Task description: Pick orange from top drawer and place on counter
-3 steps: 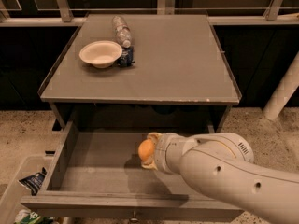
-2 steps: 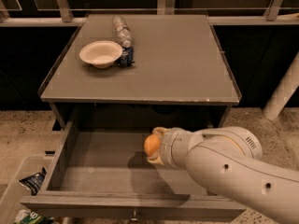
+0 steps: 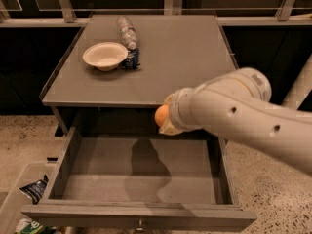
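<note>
No text, brand or number can be read, also not on the bottle (image 3: 126, 32). The gripper (image 3: 164, 116) holds the orange (image 3: 160, 115) above the top drawer (image 3: 67, 156), at the front edge of the counter (image 3: 180, 57)

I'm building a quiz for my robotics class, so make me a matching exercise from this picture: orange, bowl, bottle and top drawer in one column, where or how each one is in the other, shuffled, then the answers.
1. orange
2. bowl
3. bottle
4. top drawer

A. pulled open below the counter
B. lying on its side on the counter
C. held in the gripper, in the air by the counter's front edge
D. upright on the counter's left part

Pairs: 1-C, 2-D, 3-B, 4-A
</note>
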`<state>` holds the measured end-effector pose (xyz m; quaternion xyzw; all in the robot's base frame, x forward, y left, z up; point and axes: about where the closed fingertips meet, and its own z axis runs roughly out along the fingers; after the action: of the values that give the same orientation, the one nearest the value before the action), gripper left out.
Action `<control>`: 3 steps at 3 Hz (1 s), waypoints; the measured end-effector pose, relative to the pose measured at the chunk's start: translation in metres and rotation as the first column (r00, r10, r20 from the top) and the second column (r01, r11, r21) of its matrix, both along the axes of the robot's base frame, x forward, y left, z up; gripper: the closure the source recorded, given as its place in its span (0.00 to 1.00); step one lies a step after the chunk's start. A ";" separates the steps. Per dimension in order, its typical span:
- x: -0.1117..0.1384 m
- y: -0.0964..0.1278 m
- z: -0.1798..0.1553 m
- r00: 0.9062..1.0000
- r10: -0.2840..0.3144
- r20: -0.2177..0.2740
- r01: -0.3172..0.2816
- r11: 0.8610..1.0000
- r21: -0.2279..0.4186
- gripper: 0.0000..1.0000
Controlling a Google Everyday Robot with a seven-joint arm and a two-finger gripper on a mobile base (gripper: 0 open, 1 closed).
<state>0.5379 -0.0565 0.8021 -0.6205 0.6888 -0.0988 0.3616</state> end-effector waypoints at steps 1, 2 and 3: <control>0.034 0.005 0.056 0.999 0.015 0.036 -0.015 1.000 -0.011 1.00; 0.055 0.018 0.110 0.996 0.043 0.072 -0.042 0.999 -0.014 1.00; 0.080 0.005 0.122 0.998 0.042 0.048 -0.042 0.999 0.003 1.00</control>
<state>0.6182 -0.0520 0.9238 -0.6315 0.6669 -0.1045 0.3813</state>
